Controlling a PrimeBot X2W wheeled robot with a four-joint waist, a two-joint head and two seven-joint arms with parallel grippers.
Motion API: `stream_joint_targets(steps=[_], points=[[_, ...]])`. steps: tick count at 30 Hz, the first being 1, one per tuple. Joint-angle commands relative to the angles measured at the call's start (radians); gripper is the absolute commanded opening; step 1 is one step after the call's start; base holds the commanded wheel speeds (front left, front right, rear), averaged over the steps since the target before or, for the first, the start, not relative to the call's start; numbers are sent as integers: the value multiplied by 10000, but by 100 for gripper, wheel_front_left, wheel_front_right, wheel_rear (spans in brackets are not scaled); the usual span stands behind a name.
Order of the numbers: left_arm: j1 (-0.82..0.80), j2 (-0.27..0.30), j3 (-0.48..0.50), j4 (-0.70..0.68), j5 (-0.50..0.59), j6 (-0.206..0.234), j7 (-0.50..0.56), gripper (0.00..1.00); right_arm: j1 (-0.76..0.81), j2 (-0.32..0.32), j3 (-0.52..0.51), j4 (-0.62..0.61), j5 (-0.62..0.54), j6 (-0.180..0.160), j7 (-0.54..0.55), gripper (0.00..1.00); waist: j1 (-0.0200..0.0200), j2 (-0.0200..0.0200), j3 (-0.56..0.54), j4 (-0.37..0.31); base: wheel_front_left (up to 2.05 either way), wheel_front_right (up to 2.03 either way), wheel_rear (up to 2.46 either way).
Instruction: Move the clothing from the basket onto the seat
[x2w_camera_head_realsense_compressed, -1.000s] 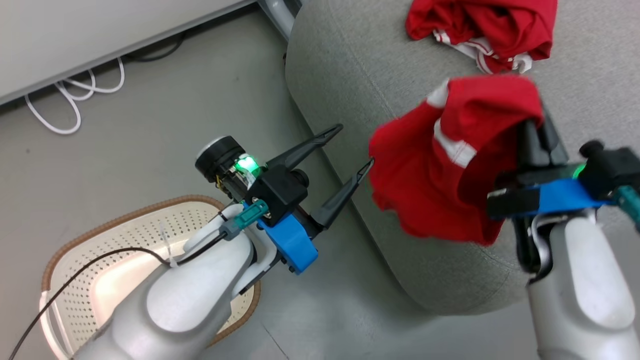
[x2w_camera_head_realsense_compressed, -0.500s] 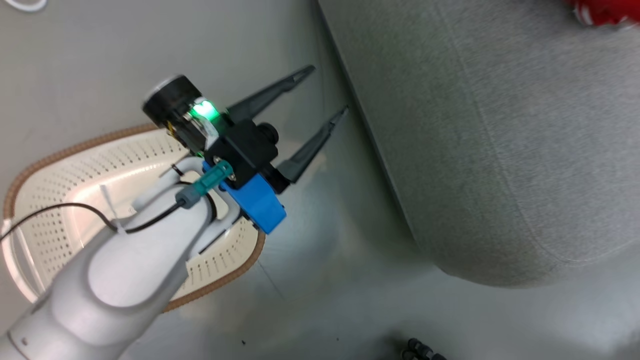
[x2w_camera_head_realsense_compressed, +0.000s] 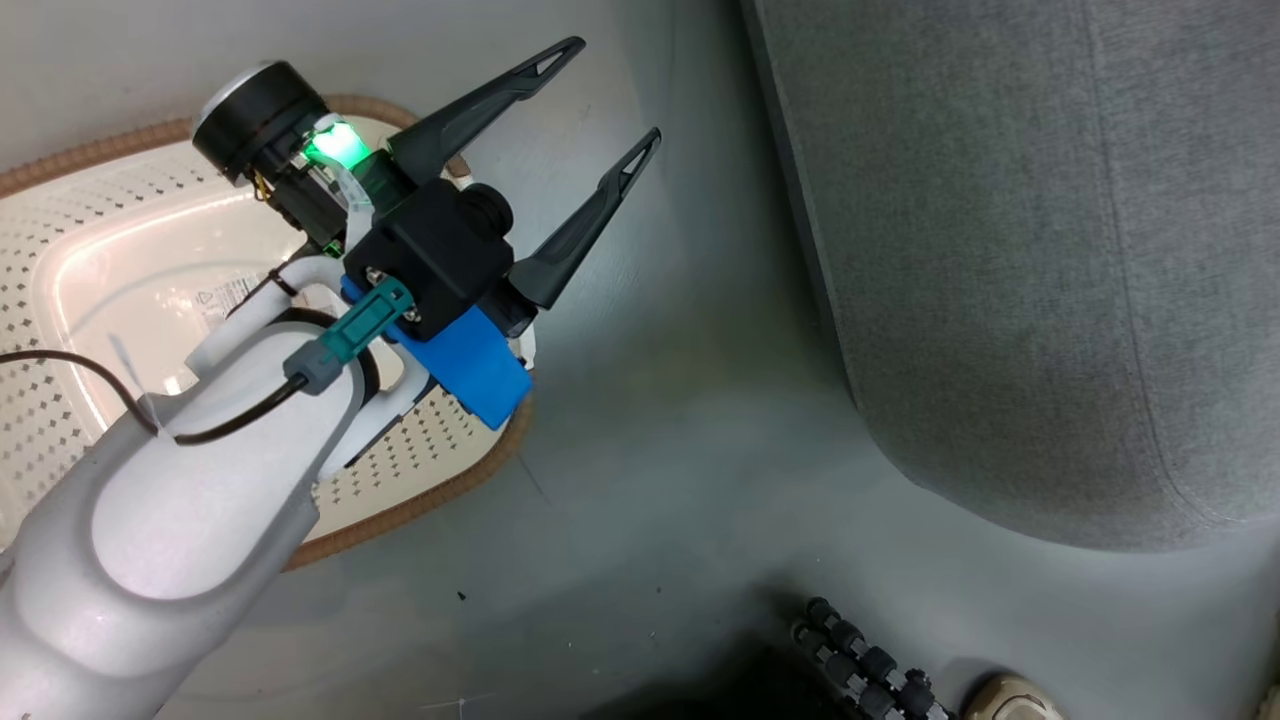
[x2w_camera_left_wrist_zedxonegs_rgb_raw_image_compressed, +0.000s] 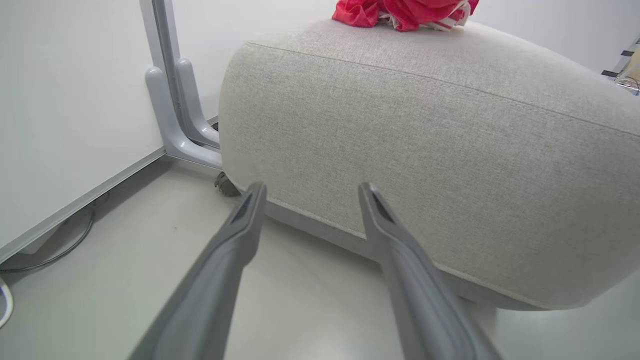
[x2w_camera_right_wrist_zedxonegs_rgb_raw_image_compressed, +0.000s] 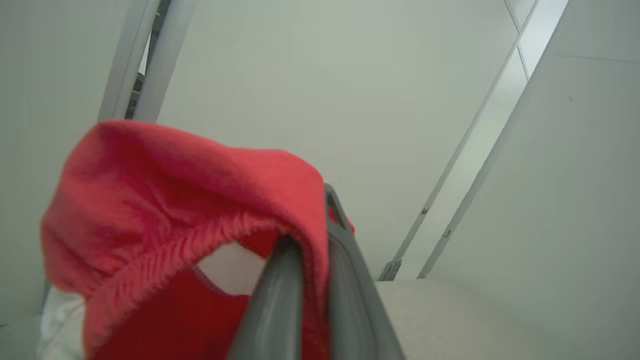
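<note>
Left hand (x2w_camera_head_realsense_compressed: 615, 90): it is wide open and holds nothing. It hangs over the floor.
Right hand (x2w_camera_right_wrist_zedxonegs_rgb_raw_image_compressed: 307, 235): it is squeezed tight on the held red cloth (x2w_camera_right_wrist_zedxonegs_rgb_raw_image_compressed: 175, 200). The cloth drapes over our fingers and hangs down on one side.
Other red cloth (x2w_camera_left_wrist_zedxonegs_rgb_raw_image_compressed: 405, 10): it lies bunched on top of the seat, well ahead of our left hand and higher up.
Seat (x2w_camera_head_realsense_compressed: 1000, 250): it is big and grey. Its side is near the front of our left hand, not touching.
Basket (x2w_camera_head_realsense_compressed: 420, 500): it sits on the floor, behind and under our left hand. In the part we can see there is a paper label (x2w_camera_head_realsense_compressed: 225, 292). Our arm hides the rest.
Done: we think one piece is already moved and the second is out of the basket.
Left to do: we think the held red cloth must be set on the seat and let go. Something pale grey, maybe the seat, shows below our right hand. We cannot tell how near it is.
Watch out: the loose cloth could slide to the floor.
</note>
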Motion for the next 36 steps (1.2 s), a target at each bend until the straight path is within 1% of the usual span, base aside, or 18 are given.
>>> stream_joint_targets(steps=[1, 4, 5, 12, 20, 21, 22, 23, 27, 36], points=[[-140, 36, -11, -71, 55, 17, 35, 100, 167, 92, -47, 306, -90, -7, -5, 0, -2, -1, 163, 77, 0, 0, 0], [-203, 18, -68, -112, 63, 10, 35, 100, 337, 211, -193, 806, -187, -7, -5, 0, -2, -1, 252, 157, 0, 0, 0], [-203, 18, -68, -112, 63, 10, 35, 100, 337, 211, -193, 806, -187, -7, -5, 0, -2, -1, 252, 157, 0, 0, 0], [-218, 110, -84, -104, 8, 36, -3, 100, 717, 845, -458, 1472, -525, -7, -4, 0, -2, -1, 348, 219, 0, 0, 0], [-196, 159, -103, -40, -74, 123, -46, 100, 1153, 1575, -781, 1271, -932, -7, -4, 0, -2, -1, 231, 225, 0, 0, 0], [-187, 162, -98, -23, -91, 128, -67, 100, 1198, 1628, -835, 1198, -970, -7, -5, 34, -2, -1, 183, 221, 0, 0, 0], [-173, 142, -105, -11, -90, 141, -100, 100, 1287, 1660, -861, 1113, -1014, -7, -5, 84, -2, -1, 127, 224, 0, 0, 0], [-157, 118, -123, 8, -87, 137, -116, 100, 1397, 1698, -882, 1043, -1035, -7, -4, 100, -2, -1, 69, 231, 0, 0, 0], [-50, 4, -168, 120, -153, 190, -264, 100, 1918, 1866, -887, 718, -1146, -7, -4, 100, -2, -1, -238, 256, 0, 0, 0], [258, -269, -263, 550, -341, 292, -738, 100, 3427, 1963, -654, 296, -1089, -7, -5, 100, -2, -1, -1171, 359, 0, 0, 0]])
